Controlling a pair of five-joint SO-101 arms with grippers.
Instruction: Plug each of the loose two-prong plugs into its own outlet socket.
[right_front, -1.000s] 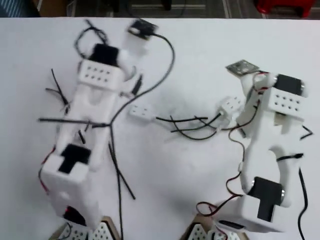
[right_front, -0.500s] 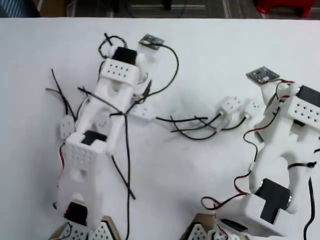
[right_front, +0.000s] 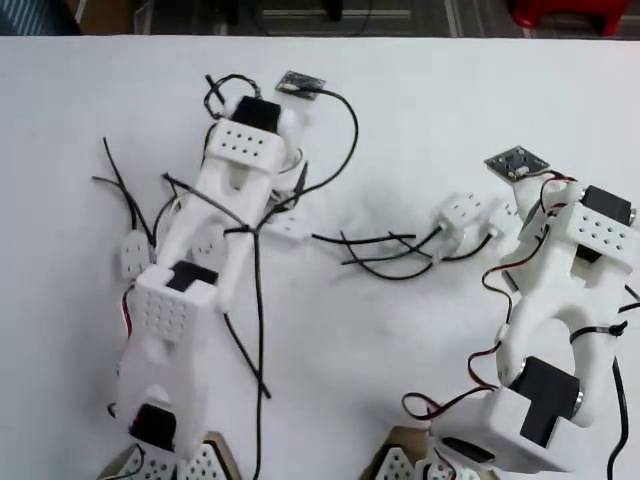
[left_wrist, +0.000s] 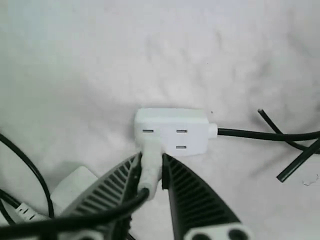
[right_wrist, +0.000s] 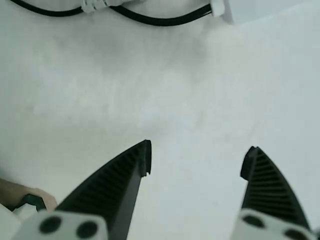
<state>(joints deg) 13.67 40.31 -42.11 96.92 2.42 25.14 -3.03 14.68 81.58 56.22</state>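
My left gripper (left_wrist: 150, 167) is shut on a white two-prong plug (left_wrist: 149, 172), which is pressed against one socket face of a white outlet block (left_wrist: 172, 131). From above, that block (right_front: 288, 226) lies just beyond the left arm's tip (right_front: 293, 192). A second white outlet block (right_front: 461, 215) lies mid-table with black cables trailing off it. My right gripper (right_wrist: 197, 152) hangs open over bare table, with a corner of an outlet block (right_wrist: 250, 7) and a black cable (right_wrist: 150, 19) beyond it. A white outlet block lies left of the left arm.
Black cable ends (right_front: 375, 250) are strewn between the two blocks, and more wires (right_front: 118, 185) lie at the left. Another white plug body (left_wrist: 75, 184) lies close beside the left gripper. The table's far edge (right_front: 420, 38) runs along the back.
The left arm swung in and settled with its plug at the outlet block. The right arm pulled back to the right from the second block, then drifted slightly left.
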